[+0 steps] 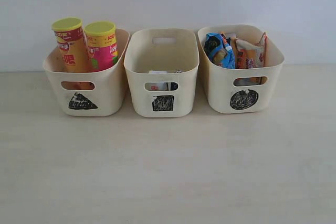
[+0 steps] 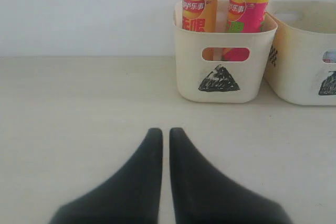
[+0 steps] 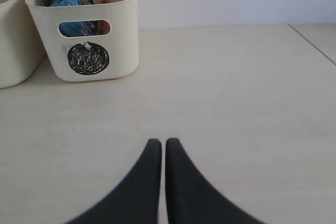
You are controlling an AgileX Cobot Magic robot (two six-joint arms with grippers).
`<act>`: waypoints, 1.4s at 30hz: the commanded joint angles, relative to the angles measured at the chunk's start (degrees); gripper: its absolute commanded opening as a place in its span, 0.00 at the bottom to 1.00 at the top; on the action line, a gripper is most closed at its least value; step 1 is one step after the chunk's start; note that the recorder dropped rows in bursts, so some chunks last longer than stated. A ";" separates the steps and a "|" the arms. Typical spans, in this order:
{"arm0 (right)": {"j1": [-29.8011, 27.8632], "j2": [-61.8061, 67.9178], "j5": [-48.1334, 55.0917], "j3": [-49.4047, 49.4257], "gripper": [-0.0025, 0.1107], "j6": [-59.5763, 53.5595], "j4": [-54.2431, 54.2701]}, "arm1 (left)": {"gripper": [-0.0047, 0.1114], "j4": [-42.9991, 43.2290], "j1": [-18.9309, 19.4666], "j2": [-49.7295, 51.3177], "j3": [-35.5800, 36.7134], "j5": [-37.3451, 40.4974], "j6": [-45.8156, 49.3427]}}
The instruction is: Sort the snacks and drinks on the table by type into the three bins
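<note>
Three cream bins stand in a row along the far edge of the table, close to the wall. Their handle cut-outs and black scribbled labels face forward.

The left bin [image 1: 109, 92] has a triangle label. It holds two chip tubes upright, the yellow-orange tube [image 1: 71, 45] nearer the table's left edge and the pink tube [image 1: 102, 50] just beside it. Both have yellow-green lids.

The middle bin [image 1: 184, 69] has a square label. A white carton [image 1: 156, 85] and a dark carton [image 1: 174, 86] sit low inside, seen only partly through the cut-out.

The right bin [image 1: 216, 92] has a round label. A blue bag [image 1: 220, 51] and an orange bag [image 1: 249, 55] stand crumpled, their tops above the rim.
</note>
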 commanded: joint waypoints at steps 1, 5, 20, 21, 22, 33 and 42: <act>-0.16 -0.26 -0.19 0.00 0.02 0.00 -0.14 | 0.07 -0.35 0.22 -0.24 0.15 0.99 -0.56; -0.16 -0.26 -0.19 0.00 0.02 0.00 -0.14 | 0.07 -0.35 0.22 -0.24 0.15 0.94 0.94; -0.16 -0.26 -0.19 0.00 0.02 0.00 -0.14 | 0.07 -0.63 0.22 -0.24 0.15 1.28 1.35; -0.16 -0.26 -0.19 0.00 0.02 0.00 -0.14 | 0.07 -0.63 0.22 -0.24 0.15 1.28 1.35; -0.16 -0.26 -0.19 0.00 0.02 0.00 -0.14 | 0.07 -0.63 0.22 -0.24 0.15 1.28 1.35; -0.16 -0.26 -0.19 0.00 0.02 0.00 -0.14 | 0.07 -0.63 0.22 -0.24 0.15 1.07 1.56; -0.16 -0.26 -0.19 0.00 0.02 0.00 -0.14 | 0.07 -0.63 0.22 -0.24 0.15 1.07 1.56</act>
